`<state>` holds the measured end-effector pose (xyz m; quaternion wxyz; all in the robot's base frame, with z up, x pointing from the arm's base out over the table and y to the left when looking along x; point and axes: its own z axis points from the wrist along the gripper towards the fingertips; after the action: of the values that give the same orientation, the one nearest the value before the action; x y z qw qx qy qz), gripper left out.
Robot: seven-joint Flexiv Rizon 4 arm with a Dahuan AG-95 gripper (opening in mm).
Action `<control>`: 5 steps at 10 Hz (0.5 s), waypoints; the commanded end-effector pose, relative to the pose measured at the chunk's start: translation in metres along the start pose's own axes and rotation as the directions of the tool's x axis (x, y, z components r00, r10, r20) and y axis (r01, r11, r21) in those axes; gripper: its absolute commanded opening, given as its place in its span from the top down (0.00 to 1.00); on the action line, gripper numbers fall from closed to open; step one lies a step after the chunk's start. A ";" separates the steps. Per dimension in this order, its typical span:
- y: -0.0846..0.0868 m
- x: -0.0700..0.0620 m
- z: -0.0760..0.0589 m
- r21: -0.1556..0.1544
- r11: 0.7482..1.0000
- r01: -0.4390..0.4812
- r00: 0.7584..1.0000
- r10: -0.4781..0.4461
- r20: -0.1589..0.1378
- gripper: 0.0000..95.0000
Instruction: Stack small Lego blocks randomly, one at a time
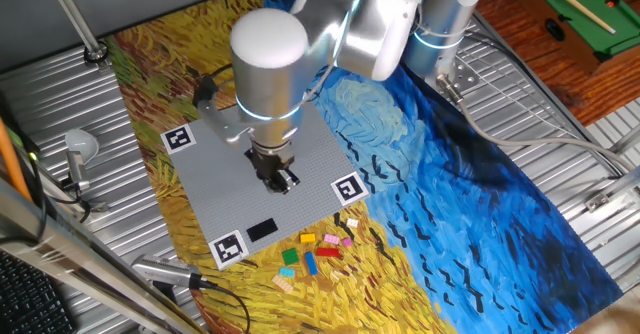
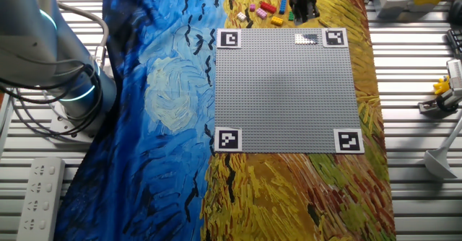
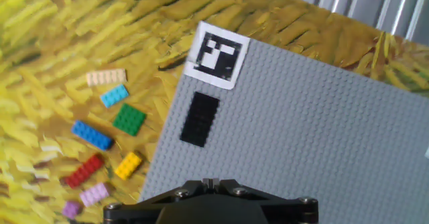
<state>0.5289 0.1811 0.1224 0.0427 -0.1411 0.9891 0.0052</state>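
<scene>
Gripper [image 1: 283, 180] poised above grey baseplate [image 1: 240, 189], fingers closed; small Lego blocks [image 3: 107, 150] scattered just off baseplate's edge, likely awaiting pickup.

Light is even and fairly bright in both fixed views, with soft, short shadows. The arm [image 1: 270, 64] shows white glare on its cap, and its glowing ring stands out. The hand view is soft with slight motion blur; the bricks [image 3: 100, 147] at 8 o'clock look smeared, and the marker [image 3: 216, 56] at 12 o'clock is fuzzy.
</scene>
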 end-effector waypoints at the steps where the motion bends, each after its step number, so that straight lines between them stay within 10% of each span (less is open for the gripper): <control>1: 0.030 -0.014 0.026 -0.045 0.994 0.101 0.994 -0.102 -0.033 1.00; 5: 0.072 -0.022 0.052 -0.018 0.999 0.039 0.999 -0.039 -0.004 1.00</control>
<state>0.5376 0.2607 0.0688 0.0247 -0.1932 0.9806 0.0241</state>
